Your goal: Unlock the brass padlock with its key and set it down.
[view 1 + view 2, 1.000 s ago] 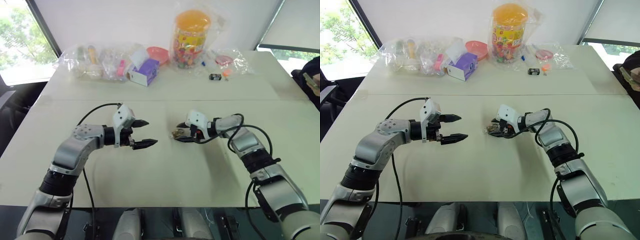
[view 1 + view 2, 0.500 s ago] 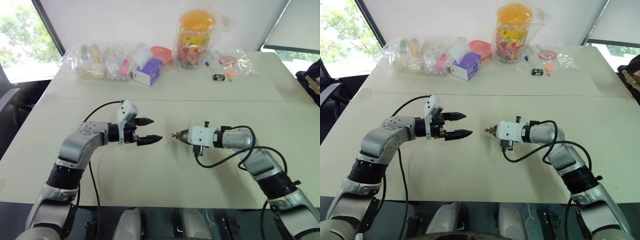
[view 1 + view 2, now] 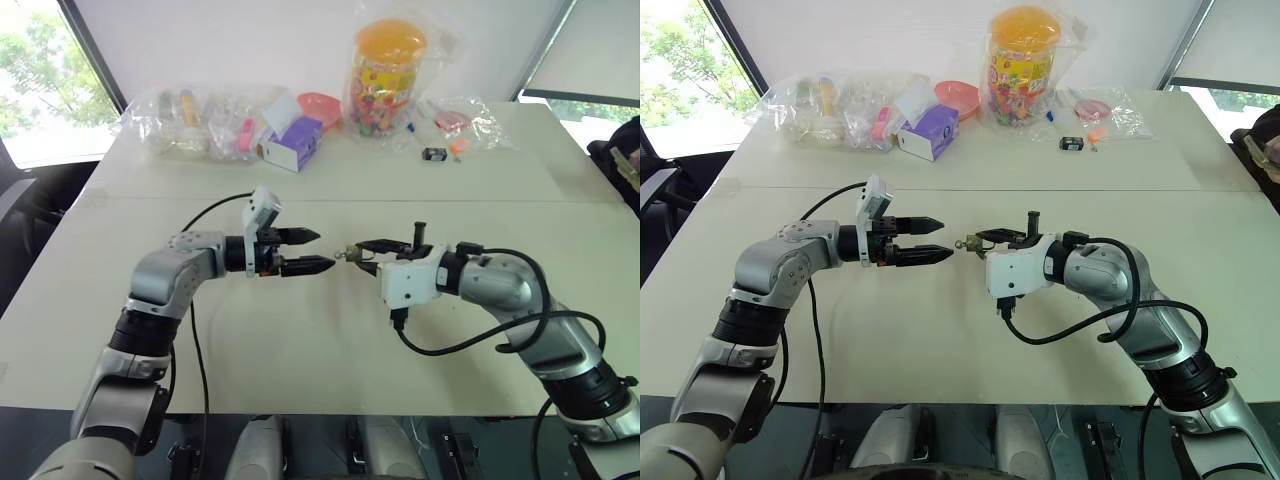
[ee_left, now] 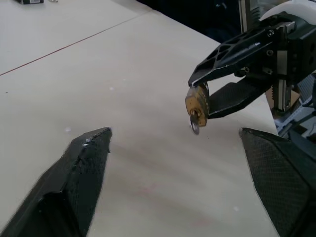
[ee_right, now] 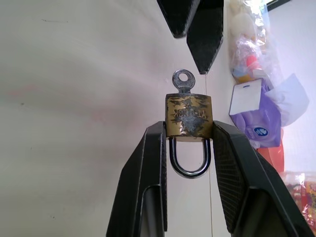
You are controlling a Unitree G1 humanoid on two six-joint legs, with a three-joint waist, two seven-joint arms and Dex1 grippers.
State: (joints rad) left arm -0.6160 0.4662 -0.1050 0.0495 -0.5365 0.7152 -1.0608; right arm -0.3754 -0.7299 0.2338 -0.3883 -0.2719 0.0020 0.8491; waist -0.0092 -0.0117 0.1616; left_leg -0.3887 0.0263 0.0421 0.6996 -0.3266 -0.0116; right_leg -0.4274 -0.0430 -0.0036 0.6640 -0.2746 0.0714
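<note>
Hanging above the table near the middle of the frame, the brass padlock [image 5: 189, 115] is being pinched by its two sides between the black fingertips of the right gripper [image 3: 358, 250]. Its silvery shackle [image 5: 187, 157] is sitting closed in the gap between the fingers, pointing back toward the wrist, and a small key [image 5: 182, 79] is sticking out of the opposite end, toward the other arm. In the left wrist view, the lock body is not touching the surface.

The left gripper [image 3: 308, 251] is reaching in from the left side of the frame, and its two fingers are standing apart and holding nothing. Their tips are just beside the key, but a small gap is showing between them.

Both arms are working over a pale cream table [image 3: 300, 350], which is bare and matte under them; a thin seam [image 3: 120, 199] is crossing it from side to side a little above the grippers. Along the far edge, in the upper part of the frame, clear plastic bags [image 3: 190, 122] are lying, with a purple box [image 3: 291, 141], a tall jar with an orange lid [image 3: 386, 75] and a small black item [image 3: 432, 154]. Behind the table a white wall is rising, and windows with green trees [image 3: 35, 75] are showing in the upper left corner.
</note>
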